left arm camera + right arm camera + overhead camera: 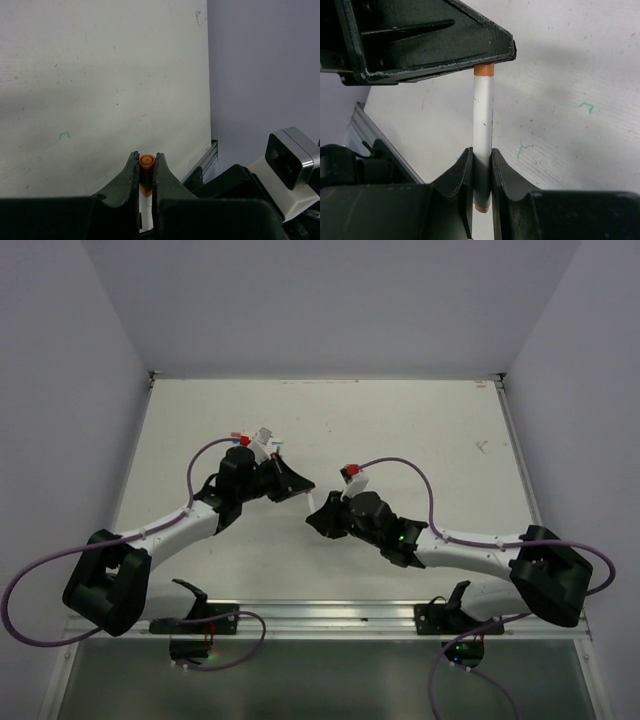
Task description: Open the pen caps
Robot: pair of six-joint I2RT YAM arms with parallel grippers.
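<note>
Left gripper, its jaws pressed together, pinches an orange cap, which the left wrist camera sees end-on as a small ring squeezed between two black fingers. Right gripper is clamped on the same pen, holding the slim white barrel near its far end, where a small orange tip pokes out just past the jaws. The pen spans the gap between the two grippers, held off the white table near its middle. In the overhead view the two arms meet there, and the pen itself shows as a thin white stick. The cap looks fully seated, its orange edge meeting the barrel with no gap. Judging by its looks, the pen is light, stiff, smooth plastic, so it should neither sag nor crush, but it could slide through the jaws or swing sideways under a hard tug. The holds look sensible: one squarely on the stubby cap, the other on the bare barrel. A straight pull along the pen's length should suit a snug press-fit cap better than any bending.
</note>
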